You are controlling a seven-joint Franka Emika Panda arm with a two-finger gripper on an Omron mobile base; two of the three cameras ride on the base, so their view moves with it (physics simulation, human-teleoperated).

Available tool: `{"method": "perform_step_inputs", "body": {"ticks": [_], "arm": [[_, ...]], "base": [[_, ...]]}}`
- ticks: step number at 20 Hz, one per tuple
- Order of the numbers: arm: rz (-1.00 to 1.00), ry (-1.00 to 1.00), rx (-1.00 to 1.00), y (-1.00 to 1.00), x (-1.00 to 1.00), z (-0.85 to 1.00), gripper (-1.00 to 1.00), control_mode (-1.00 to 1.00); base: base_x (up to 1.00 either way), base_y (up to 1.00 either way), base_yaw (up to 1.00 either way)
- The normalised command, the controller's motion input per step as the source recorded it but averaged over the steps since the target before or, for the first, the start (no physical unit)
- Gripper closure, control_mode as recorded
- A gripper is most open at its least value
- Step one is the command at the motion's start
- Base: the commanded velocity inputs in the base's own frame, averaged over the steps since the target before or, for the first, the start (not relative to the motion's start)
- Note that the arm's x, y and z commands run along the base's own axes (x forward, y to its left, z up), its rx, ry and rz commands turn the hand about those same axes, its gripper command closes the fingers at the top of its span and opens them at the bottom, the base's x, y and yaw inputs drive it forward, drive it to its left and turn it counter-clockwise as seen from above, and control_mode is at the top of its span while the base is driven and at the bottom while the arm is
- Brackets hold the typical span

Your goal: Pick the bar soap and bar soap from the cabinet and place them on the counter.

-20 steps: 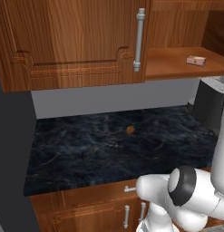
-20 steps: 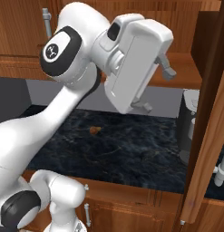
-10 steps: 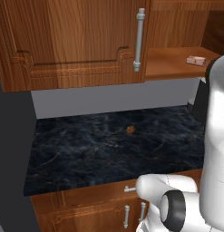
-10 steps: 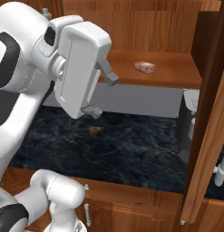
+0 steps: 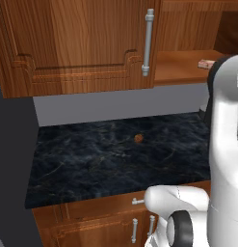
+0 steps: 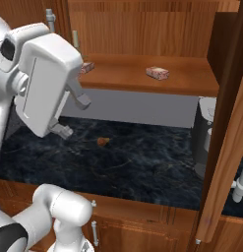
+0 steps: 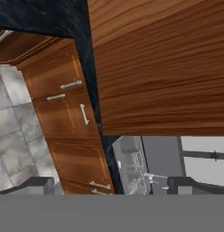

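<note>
Nearest, the gripper (image 6: 74, 116) hangs over the left of the counter (image 6: 152, 162), jaws spread wide and holding nothing. A small brown lump (image 6: 102, 141) lies mid-counter, beyond it. Farther back, on the cabinet (image 6: 142, 29) shelf, one bar soap (image 6: 157, 73) lies right of centre and a second bar soap (image 6: 86, 67) sits at the left, partly behind the hand. To reach well, I judge the hand should lift to shelf height, level out, then straddle a bar's narrow sides.
</note>
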Motion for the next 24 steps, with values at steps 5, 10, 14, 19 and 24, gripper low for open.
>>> {"method": "perform_step_inputs", "body": {"ticks": [5,10,14,19,24], "arm": [[0.12,-0.16,0.08,0.39,-0.11,-0.07,-1.0,-1.0],[0.09,-0.29,0.04,0.33,0.0,-0.28,-1.0,-1.0],[0.12,-0.38,0.16,0.2,0.02,-0.25,-1.0,-1.0],[0.14,-0.35,0.19,0.19,0.02,-0.05,-1.0,-1.0],[0.1,-0.16,0.14,0.21,0.0,0.06,-1.0,-1.0]], "base": [[0.0,0.0,0.0],[0.0,0.0,0.0],[0.0,0.0,0.0],[0.0,0.0,0.0],[0.0,0.0,0.0]]}}
